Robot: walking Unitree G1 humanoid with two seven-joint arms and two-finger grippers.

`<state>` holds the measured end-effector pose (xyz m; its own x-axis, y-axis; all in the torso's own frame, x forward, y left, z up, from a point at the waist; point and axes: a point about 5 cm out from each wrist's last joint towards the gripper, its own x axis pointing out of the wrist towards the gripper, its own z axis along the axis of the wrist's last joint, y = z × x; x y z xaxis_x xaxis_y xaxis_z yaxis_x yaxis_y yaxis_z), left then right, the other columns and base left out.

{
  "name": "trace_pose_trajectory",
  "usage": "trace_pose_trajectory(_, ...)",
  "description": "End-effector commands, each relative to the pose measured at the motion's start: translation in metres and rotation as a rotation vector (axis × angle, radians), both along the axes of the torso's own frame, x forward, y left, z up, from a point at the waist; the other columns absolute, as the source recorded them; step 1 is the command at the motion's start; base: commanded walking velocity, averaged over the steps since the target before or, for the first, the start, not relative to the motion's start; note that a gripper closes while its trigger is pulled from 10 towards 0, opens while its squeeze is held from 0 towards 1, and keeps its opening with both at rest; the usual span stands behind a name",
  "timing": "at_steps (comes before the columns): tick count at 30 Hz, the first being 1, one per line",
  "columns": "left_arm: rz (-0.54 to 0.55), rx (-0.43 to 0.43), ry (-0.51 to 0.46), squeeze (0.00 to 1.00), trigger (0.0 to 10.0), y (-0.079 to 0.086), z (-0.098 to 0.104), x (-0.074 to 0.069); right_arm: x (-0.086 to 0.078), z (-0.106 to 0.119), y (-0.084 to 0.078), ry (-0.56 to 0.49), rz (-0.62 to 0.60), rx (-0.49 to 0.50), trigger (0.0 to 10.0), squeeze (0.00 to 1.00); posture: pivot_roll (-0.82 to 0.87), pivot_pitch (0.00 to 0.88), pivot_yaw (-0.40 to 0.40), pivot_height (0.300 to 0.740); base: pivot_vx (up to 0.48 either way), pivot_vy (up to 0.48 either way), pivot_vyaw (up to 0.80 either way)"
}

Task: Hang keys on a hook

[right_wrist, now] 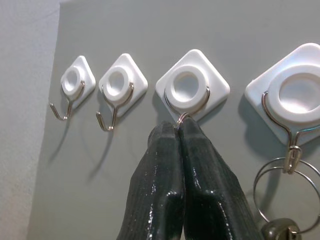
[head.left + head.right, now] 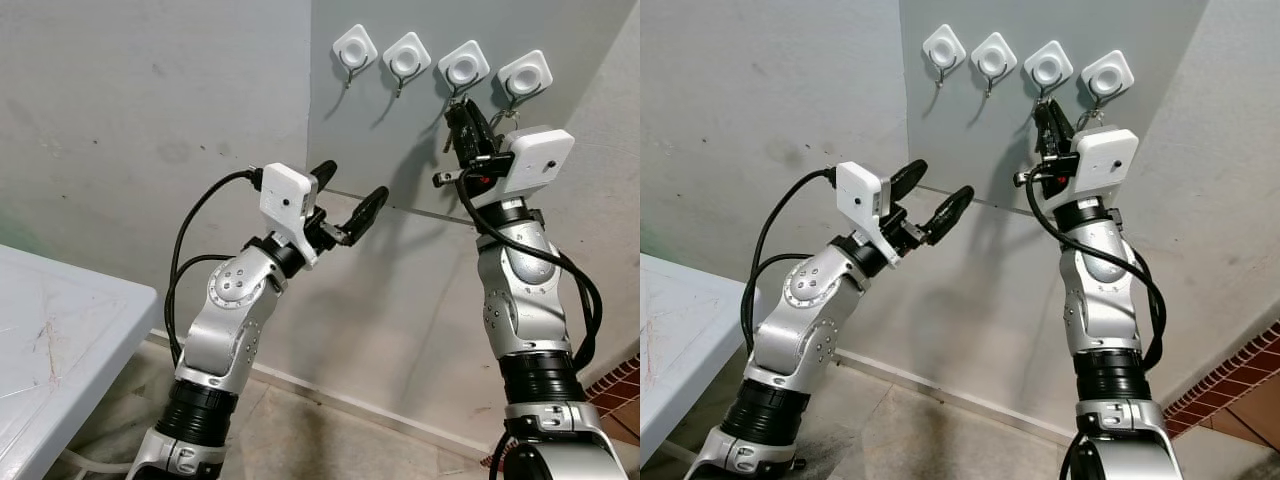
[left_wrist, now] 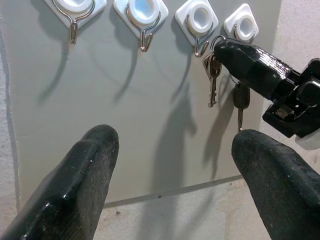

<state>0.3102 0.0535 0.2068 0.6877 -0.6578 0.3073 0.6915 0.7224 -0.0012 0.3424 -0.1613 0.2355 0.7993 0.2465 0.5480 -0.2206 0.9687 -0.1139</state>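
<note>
Four white hooks sit in a row on a grey wall panel (image 2: 400, 150). My right gripper (image 2: 462, 110) is raised to the third hook (image 1: 192, 87), its fingertips (image 1: 170, 145) pressed together right at the hook's wire tip. It is shut on a key ring, and a silver key (image 3: 212, 75) dangles just below the tip. A second ring (image 1: 285, 185) with a black-headed key (image 3: 241, 100) hangs on the fourth hook (image 2: 525, 74). My left gripper (image 2: 350, 190) is held open lower and to the left, with nothing between its fingers.
The two left hooks (image 2: 355, 48) (image 2: 406, 57) are bare. A white table (image 2: 60, 340) stands at the lower left. Brick flooring (image 2: 620, 385) shows at the lower right, and the wall's base runs close behind both arms.
</note>
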Motion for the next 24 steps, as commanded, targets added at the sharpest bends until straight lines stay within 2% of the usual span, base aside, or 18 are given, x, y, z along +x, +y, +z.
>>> trace_pose_trajectory(1,-0.015,0.005,0.002,0.00,10.0,-0.003,0.001,0.001,0.001,0.007,0.002,-0.024,0.011,-0.027,10.0,0.00,-0.05,0.000,-0.005,0.740,0.000,0.000,0.00)
trace_pose_trajectory(16,-0.003,-0.011,0.011,0.00,10.0,-0.001,0.001,0.001,0.005,0.009,-0.013,-0.026,-0.032,-0.225,10.0,0.00,-0.05,0.000,-0.015,0.740,0.000,0.000,0.00)
trace_pose_trajectory(24,0.001,-0.017,0.014,0.00,10.0,-0.001,0.001,0.001,0.007,0.013,-0.017,-0.042,-0.040,-0.287,10.0,0.00,-0.05,0.000,-0.020,0.740,0.000,0.000,0.00)
